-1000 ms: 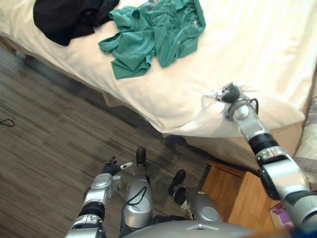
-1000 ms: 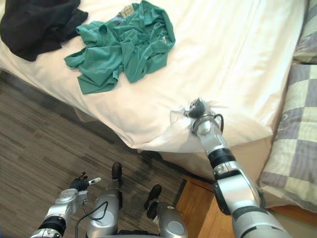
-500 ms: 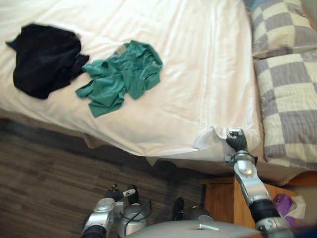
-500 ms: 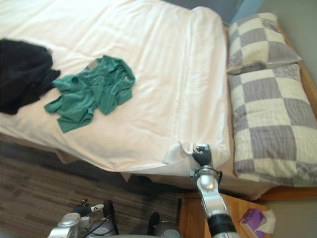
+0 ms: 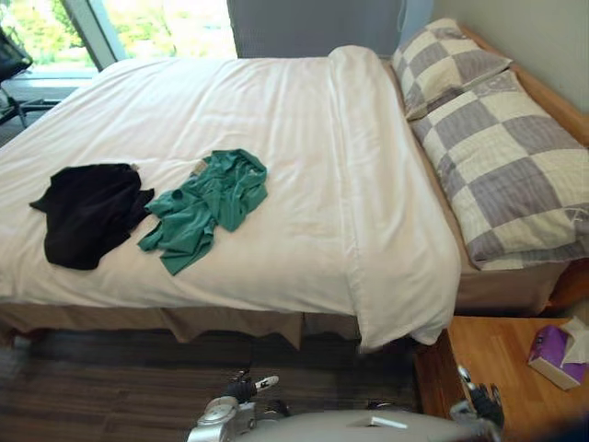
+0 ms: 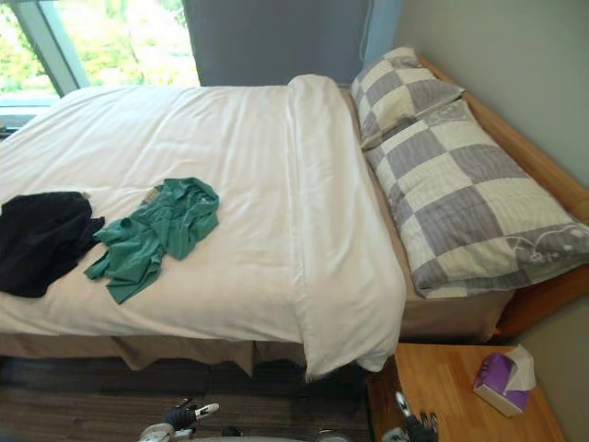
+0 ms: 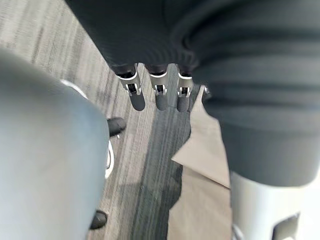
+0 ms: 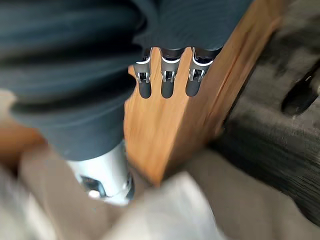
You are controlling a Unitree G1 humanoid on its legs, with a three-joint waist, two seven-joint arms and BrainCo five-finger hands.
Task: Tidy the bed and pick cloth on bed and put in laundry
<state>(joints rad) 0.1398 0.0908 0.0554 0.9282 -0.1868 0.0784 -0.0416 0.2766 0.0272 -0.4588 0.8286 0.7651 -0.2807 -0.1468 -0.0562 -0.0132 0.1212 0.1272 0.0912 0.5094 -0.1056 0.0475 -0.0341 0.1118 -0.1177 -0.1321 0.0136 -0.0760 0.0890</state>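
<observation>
Silver and dark-tipped, the fingers of our left hand (image 5: 245,386) hang straight and loose over the dark striped plank floor (image 5: 83,378), holding nothing. Our right hand (image 8: 167,82) is likewise slack and empty, its fingers straight beside the light wooden bedside bench (image 5: 502,359) that carries a purple tissue box (image 5: 552,355). Both hands sit low, under the mattress edge and well apart from any clothing.

Up on the white duvet of the bed (image 5: 294,101), the crumpled green shirt (image 5: 207,207) lies toward our left of centre. Its long axis runs on a diagonal, from the near-left hem up to the far-right collar end. Just beside it, farther to our left, lies the bunched black garment (image 5: 87,212); the two look to be touching or nearly so.

We judge both pieces to lie ahead and slightly left of the left hand, so that arm is the nearer one. The right hand would have to cross the folded-back duvet. The grey-and-cream checked pillows (image 5: 502,157) sit at the far right against the headboard.
</observation>
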